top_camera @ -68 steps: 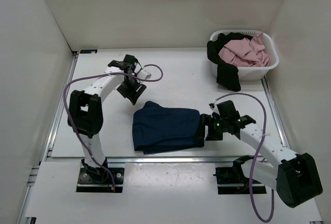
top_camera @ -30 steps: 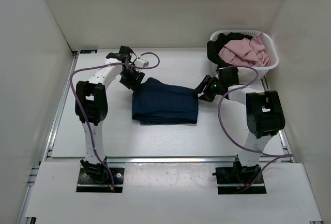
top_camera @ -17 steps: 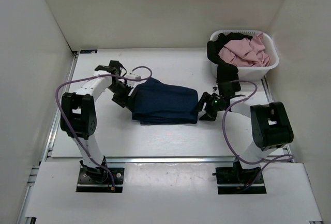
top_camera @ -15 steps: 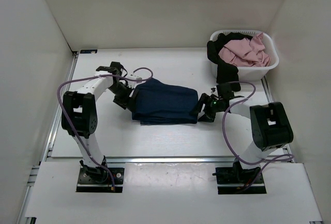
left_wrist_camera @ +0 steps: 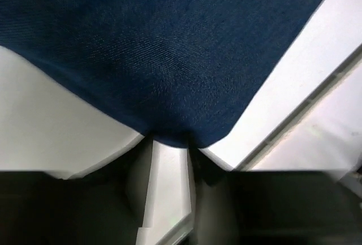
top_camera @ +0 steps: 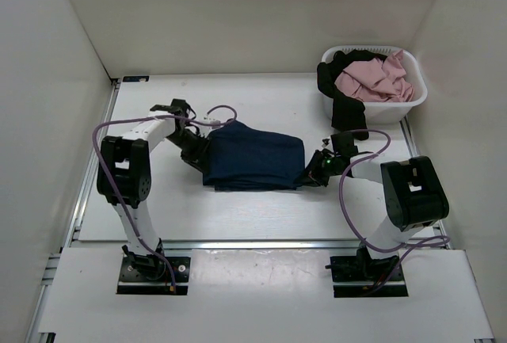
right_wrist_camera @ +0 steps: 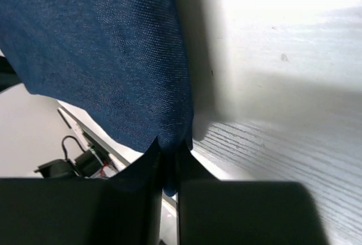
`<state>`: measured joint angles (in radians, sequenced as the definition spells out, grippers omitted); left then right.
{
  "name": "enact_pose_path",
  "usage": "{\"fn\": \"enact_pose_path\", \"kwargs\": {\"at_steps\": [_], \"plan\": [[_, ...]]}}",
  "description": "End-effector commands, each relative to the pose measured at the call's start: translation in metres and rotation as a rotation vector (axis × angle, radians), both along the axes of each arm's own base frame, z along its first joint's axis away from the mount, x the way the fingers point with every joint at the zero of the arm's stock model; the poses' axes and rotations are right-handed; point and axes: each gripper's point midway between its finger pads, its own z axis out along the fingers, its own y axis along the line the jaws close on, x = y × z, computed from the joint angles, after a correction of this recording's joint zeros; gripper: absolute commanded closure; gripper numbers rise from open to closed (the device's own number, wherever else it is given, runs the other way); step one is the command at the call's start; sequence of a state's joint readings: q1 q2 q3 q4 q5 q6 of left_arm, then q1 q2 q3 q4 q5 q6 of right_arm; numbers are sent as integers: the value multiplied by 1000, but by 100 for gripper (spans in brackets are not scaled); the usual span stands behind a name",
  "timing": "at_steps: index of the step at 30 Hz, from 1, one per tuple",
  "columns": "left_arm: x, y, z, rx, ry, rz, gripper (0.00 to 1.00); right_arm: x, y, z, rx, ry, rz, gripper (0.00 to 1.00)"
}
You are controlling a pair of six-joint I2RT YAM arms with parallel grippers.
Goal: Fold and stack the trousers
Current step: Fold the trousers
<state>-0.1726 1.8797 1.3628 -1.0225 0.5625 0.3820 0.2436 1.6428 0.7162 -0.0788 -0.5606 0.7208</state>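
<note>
The trousers [top_camera: 253, 157] lie folded into a dark navy denim rectangle in the middle of the table. My left gripper [top_camera: 198, 150] sits low at their left edge. In the left wrist view, denim [left_wrist_camera: 169, 58] fills the top and its edge dips between the fingertips of that gripper [left_wrist_camera: 169, 146], which is still closing on it. My right gripper [top_camera: 311, 173] is at the trousers' near right corner. The right wrist view shows this gripper [right_wrist_camera: 169, 154] pinched on a fold of denim [right_wrist_camera: 113, 58].
A white laundry basket [top_camera: 416, 93] stands at the back right, holding a pink garment [top_camera: 372, 78]. A black garment [top_camera: 348, 113] hangs over its front rim, close behind my right arm. Metal rails [top_camera: 253, 242] border the table's near edge.
Both grippers moved in against the two ends of the folded trousers and went from open to shut on the fabric, the left one not yet fully. The trousers have shifted clearly toward the back of the table.
</note>
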Motion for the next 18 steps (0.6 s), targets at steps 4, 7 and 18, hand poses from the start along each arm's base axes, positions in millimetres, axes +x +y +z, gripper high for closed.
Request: {"fn": "enact_pose_path", "kwargs": {"at_steps": [4,7,18], "plan": [[-21,8,-39,32,96,-19,86,-8,-2,-3,-27,35,39,100],[-15,26,-46,125,72,-7,86,-13,-6,-3,-51,50,46,100],[15,41,2,231,-134,7,82,-18,-17,4,-84,47,103,41]]}}
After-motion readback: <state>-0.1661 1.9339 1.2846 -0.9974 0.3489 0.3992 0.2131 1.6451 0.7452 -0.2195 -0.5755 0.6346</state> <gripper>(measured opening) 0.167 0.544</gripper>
